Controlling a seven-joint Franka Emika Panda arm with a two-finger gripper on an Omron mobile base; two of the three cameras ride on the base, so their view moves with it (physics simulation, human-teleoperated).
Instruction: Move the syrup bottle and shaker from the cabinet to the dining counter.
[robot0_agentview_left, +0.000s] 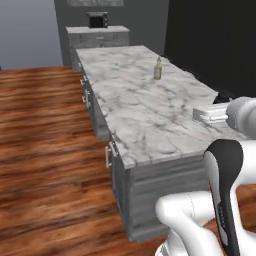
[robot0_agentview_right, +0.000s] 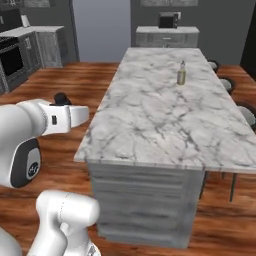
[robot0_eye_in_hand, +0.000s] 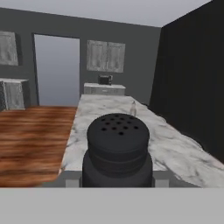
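Observation:
The shaker (robot0_eye_in_hand: 117, 151), nearly black with a holed, rounded top, stands upright and close in the hand view, and my gripper (robot0_eye_in_hand: 117, 177) is shut on its lower body. The dining counter (robot0_eye_in_hand: 175, 153), long white marble over grey drawers, stretches away behind it. From the base views my hand (robot0_agentview_left: 205, 114) (robot0_agentview_right: 75, 116) hovers at the near end of the dining counter (robot0_agentview_left: 150, 115) (robot0_agentview_right: 150, 120), level with its top. The syrup bottle stands far along the dining counter. A grey panelled wall cabinet (robot0_eye_in_hand: 105, 56) hangs shut on the far wall.
The slim yellowish-green syrup bottle (robot0_agentview_left: 158, 69) (robot0_agentview_right: 181, 73) stands far along the counter. Beyond it a shorter counter carries a microwave (robot0_agentview_left: 96, 20) (robot0_agentview_right: 168, 20). Stools (robot0_agentview_right: 245, 112) line the counter's right side. An oven (robot0_agentview_right: 10, 60) sits far left. Wood floor (robot0_agentview_left: 45, 150) lies open to the left.

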